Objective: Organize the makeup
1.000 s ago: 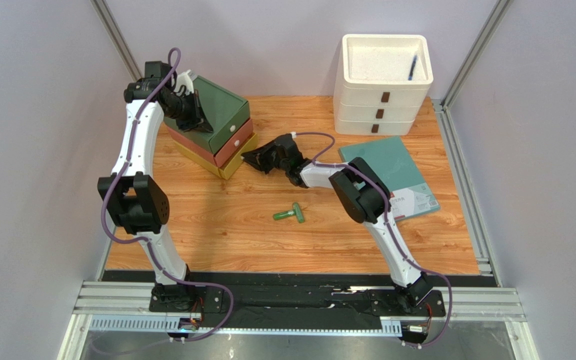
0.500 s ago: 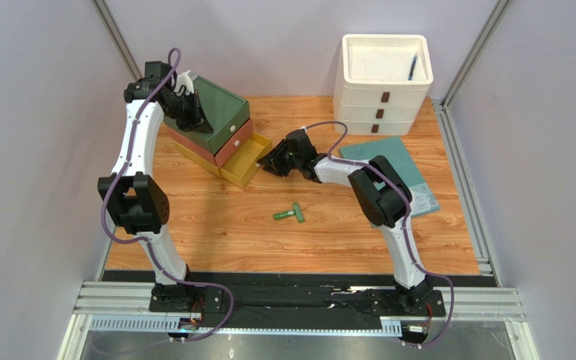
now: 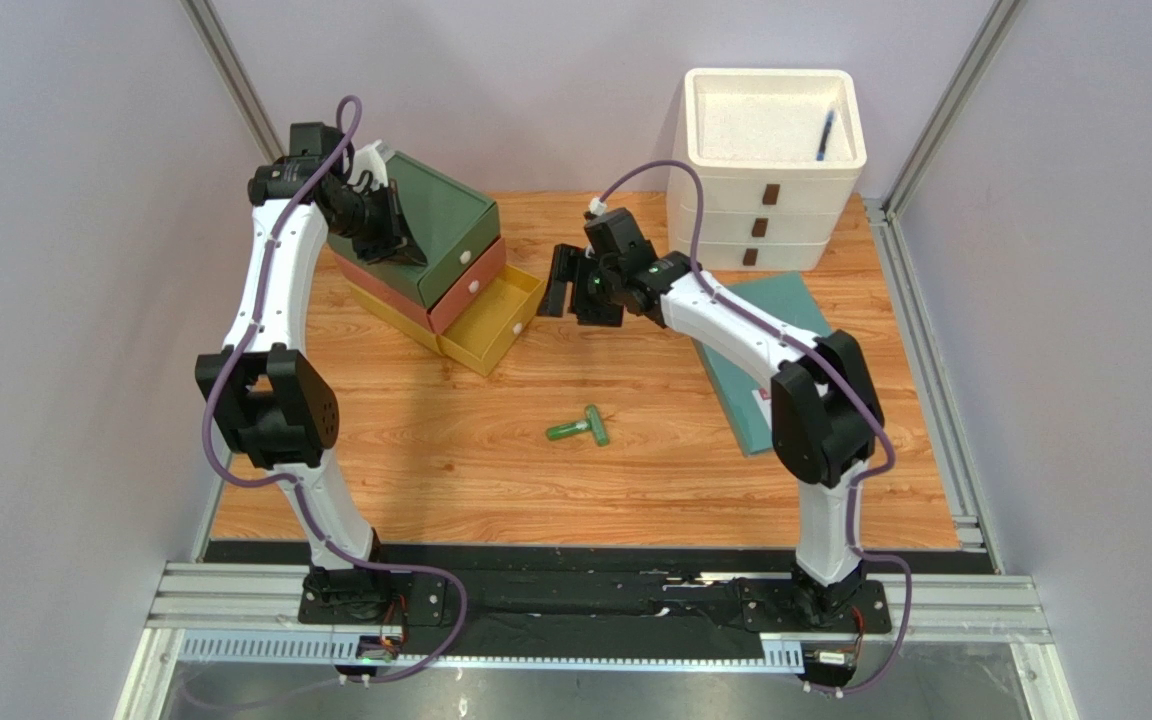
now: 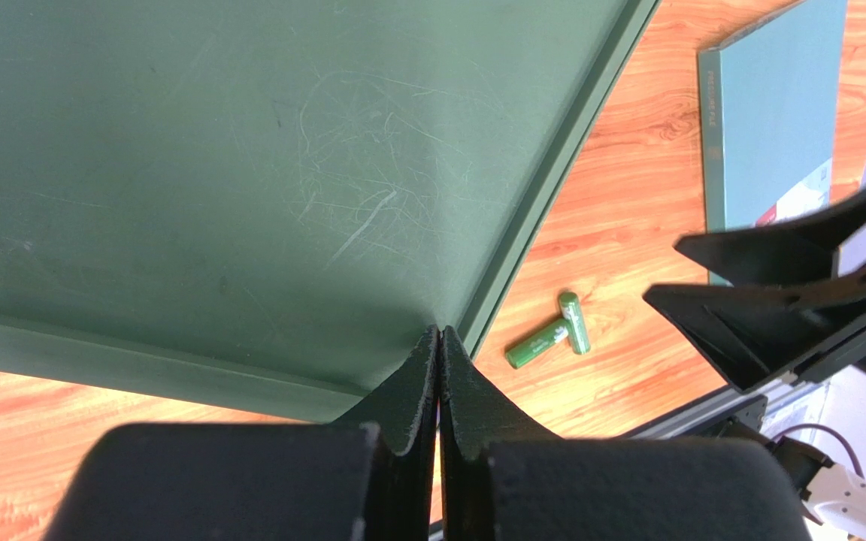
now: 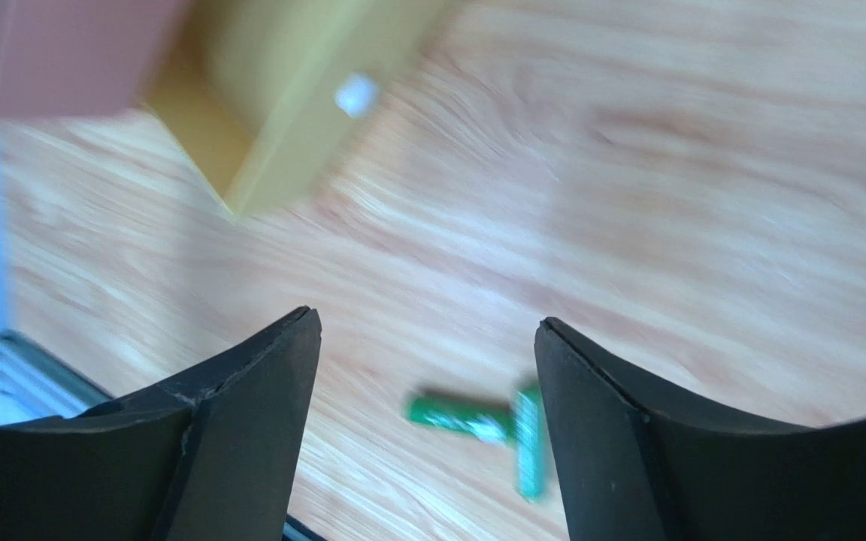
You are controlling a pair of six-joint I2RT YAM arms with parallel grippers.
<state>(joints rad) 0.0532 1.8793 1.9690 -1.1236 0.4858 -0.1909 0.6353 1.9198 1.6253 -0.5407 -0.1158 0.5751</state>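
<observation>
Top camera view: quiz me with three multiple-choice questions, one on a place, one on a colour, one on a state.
1. Where do the green tubes lie? A on the wooden table B in the white tray C on the teal book
2. Which drawer stands pulled out? A green B red-brown C the yellow drawer
3. The right hand is: A shut on a tube B open and empty C shut on a knob
Answers: 1 A, they lie on bare wood; 2 C, it juts from the stack's bottom; 3 B, its jaws stand apart, nothing between.
</observation>
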